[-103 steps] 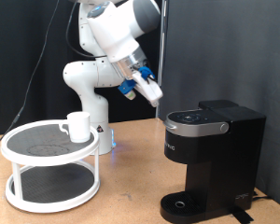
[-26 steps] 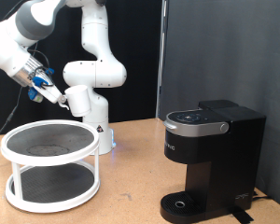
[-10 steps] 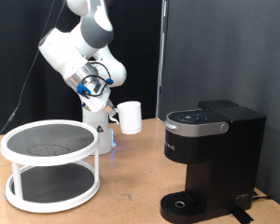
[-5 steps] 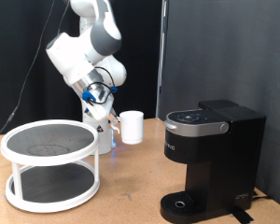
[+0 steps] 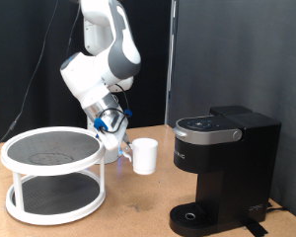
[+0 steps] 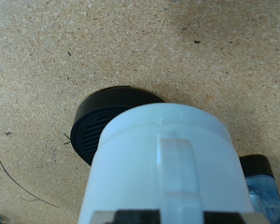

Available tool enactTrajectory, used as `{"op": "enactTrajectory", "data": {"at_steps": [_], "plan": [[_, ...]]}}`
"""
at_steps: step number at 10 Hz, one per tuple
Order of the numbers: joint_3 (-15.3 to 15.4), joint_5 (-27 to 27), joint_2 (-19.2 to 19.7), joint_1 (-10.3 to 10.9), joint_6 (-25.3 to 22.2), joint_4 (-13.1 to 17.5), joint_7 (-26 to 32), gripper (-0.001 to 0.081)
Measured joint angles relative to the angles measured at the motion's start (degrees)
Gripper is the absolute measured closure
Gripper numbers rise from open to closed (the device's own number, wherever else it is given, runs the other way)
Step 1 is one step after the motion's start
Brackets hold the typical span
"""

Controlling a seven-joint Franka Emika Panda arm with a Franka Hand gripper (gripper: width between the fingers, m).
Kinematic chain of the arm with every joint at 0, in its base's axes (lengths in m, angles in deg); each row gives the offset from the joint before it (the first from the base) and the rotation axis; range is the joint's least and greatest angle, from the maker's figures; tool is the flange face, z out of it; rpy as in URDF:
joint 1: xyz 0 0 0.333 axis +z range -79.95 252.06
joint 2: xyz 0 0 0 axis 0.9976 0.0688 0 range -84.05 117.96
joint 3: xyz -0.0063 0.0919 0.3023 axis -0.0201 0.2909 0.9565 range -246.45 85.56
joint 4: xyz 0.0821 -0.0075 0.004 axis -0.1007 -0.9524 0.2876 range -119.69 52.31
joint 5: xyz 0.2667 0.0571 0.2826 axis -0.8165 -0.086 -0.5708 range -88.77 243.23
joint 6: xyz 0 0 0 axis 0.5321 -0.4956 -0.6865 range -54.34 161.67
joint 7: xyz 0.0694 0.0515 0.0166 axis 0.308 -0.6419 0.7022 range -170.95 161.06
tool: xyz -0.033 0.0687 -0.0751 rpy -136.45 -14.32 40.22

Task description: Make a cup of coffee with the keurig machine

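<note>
Lowered since half a second ago, the cup (image 5: 144, 155) now hangs in the gripper (image 5: 121, 144) above the table (image 5: 138, 202), between the white two-tier stand (image 5: 51, 176) and the keurig machine (image 5: 224, 169). From the wrist, the fingers grasp the cup (image 6: 168, 168) by its handle over the black drip tray (image 6: 105, 119).

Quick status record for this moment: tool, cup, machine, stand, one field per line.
tool: low, between the stand and the machine in the exterior view, shut on the cup's handle side
cup: white, upright, held in the air above the table
keurig machine: black, lid down, at the exterior view's right
drip tray: round, black, partly hidden beneath the cup in the wrist view
stand: white, two tiers, no cup on it
</note>
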Motion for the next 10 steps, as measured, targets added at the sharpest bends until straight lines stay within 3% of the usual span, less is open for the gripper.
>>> {"op": "enactTrajectory", "data": {"at_steps": [5, 10], "plan": [[1.3, -7.3, 6.7, 1.9, 4.5, 2.0, 5.3, 0.0802], [5.3, -16.5, 11.5, 4.2, 8.6, 4.4, 8.0, 0.0802]]}}
